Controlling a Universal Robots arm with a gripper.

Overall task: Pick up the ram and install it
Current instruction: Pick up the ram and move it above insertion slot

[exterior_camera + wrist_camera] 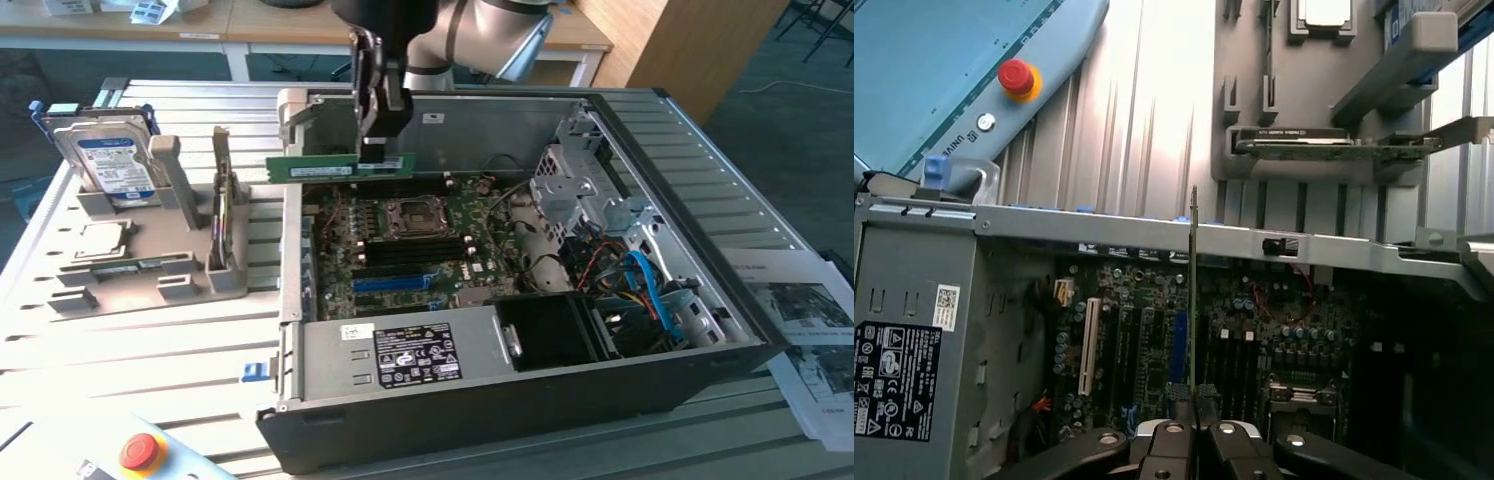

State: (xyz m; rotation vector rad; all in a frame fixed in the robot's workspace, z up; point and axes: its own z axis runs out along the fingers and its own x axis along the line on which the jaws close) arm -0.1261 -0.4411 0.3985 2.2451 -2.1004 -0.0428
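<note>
Sitting nearest in the exterior view, a red stop button [140, 451] lies on the desk [160, 350] before the open computer case [721, 330]. Inside, the power supply [400, 352] comes first, then the motherboard [400, 235]. Above the board's far edge hangs the ram [318, 167], level, with the end effector [380, 157] clamped on its end. Farther toward the exterior view's left, a hard drive [111, 160] stands upright in a grey holder [134, 270].

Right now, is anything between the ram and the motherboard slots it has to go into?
Nothing visible. The gripper is shut on the ram, held over the open case; the dark slots beside the processor socket lie bare on the board below. Cables sit off to the exterior view's right.
</note>
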